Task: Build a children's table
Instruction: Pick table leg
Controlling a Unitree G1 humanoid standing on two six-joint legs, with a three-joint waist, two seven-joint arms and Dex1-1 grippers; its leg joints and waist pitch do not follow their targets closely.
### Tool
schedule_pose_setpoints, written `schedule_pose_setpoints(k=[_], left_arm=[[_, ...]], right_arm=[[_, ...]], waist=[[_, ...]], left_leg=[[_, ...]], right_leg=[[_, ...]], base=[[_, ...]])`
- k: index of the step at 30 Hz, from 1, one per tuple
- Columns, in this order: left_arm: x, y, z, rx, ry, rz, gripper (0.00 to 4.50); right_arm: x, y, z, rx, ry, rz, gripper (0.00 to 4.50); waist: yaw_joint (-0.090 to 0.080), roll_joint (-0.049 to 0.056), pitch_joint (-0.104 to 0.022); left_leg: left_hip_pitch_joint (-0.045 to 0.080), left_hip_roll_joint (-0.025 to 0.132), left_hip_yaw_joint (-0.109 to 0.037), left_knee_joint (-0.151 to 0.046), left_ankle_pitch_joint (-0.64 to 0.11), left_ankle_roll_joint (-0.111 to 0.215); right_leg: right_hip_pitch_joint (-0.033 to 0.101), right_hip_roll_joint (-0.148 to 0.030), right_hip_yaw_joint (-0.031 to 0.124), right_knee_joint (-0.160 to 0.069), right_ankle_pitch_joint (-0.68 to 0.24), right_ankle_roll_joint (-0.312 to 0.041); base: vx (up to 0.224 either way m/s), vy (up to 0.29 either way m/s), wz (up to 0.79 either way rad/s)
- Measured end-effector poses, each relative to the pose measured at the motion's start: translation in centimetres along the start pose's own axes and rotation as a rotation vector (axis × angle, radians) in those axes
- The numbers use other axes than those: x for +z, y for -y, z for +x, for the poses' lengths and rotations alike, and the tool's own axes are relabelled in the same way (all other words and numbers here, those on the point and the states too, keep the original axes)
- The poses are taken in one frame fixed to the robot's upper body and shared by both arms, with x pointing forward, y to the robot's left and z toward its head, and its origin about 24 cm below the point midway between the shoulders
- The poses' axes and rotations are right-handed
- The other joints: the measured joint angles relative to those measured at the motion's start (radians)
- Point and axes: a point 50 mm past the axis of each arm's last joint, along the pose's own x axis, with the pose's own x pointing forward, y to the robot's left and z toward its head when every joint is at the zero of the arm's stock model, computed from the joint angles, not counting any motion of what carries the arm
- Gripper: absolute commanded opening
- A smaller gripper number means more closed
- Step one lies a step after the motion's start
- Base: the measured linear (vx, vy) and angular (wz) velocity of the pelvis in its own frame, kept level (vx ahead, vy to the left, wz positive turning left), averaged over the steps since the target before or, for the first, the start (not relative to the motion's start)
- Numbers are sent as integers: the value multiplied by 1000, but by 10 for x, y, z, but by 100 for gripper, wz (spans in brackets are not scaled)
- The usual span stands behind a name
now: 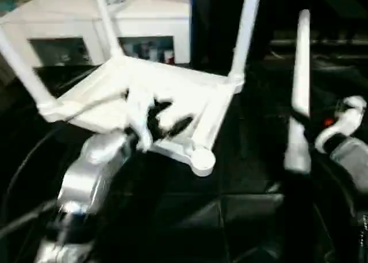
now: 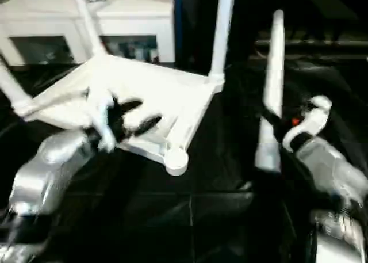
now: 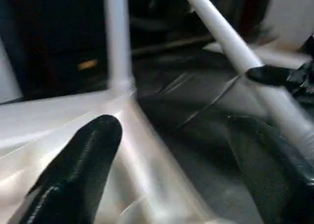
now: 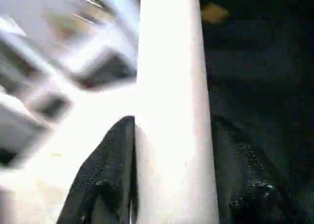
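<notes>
my right claw (image 2: 275,125) is clamped on the last leg (image 2: 271,90), held upright beside the top (image 1: 155,96). my left claw (image 1: 167,120), fingers apart, hovers above the top's ribbed underside near the empty socket (image 1: 201,158). three legs (image 1: 246,30) already stand in the other corners. i judge the leg's thick end should come squarely over that socket, kept vertical, while my left steadies the top. beyond stands a cabinet (image 1: 144,21).
</notes>
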Motion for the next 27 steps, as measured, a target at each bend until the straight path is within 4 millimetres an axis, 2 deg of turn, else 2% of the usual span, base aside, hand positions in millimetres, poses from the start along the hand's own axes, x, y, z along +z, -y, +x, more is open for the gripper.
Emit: schedule_pose_setpoints(k=[4, 8, 11, 13, 16, 19, 23, 27], left_arm=[[9, 8, 7, -99, 46, -133, 450], [27, 10, 13, -162, 101, -193, 450], [46, 15, 21, -226, 127, -222, 450], [48, 16, 23, -244, 124, -252, 450], [50, 20, 26, -286, 117, -326, 450], [53, 26, 30, -322, 110, -356, 450], [53, 24, 33, -294, 92, -354, 450], [47, 18, 40, -213, 52, -400, 450]], right_arm=[[12, -23, -12, 223, 66, 21, 177], [11, -39, -16, 360, 99, 67, 176], [8, -63, -11, 514, 58, 76, 176], [7, -71, -7, 563, 28, 71, 176], [-4, -84, 3, 625, -42, 72, 176], [-19, -97, 15, 665, -111, 56, 176], [-38, -106, 25, 664, -217, -34, 176], [-50, -115, 32, 671, -266, -125, 176]], waist=[[2, 0, 0], [7, -10, 5], [8, -18, 7], [10, -22, 6], [14, -35, 10], [21, -39, 11], [30, -49, 14], [44, -57, 15]], left_leg=[[0, 0, 0, 0, 0, 0], [-1, 0, 0, 0, 0, 0], [-1, 0, 0, 0, 0, 0], [-1, 0, 0, 0, 0, 0], [-2, 0, 0, 0, 0, 0], [-3, -1, 1, 0, 0, 0], [-3, 0, 1, 0, 0, 0], [-4, -1, 1, 0, 1, 1]], right_leg=[[0, 0, 0, 0, -3, 0], [-1, 0, 0, 0, -5, 3], [-1, 0, 0, 0, -5, 4], [-1, -1, 0, 0, -5, 4], [-1, -1, 0, 0, -5, 4], [-1, -2, 0, -1, -6, 5], [-1, -2, 0, -1, -6, 5], [-1, -2, 0, -1, -5, 2]], base=[[0, 0, 0], [0, 0, 0], [0, 0, 0], [0, 0, 0], [0, 0, 0], [0, 0, 0], [0, 0, 0], [0, 0, 0]])
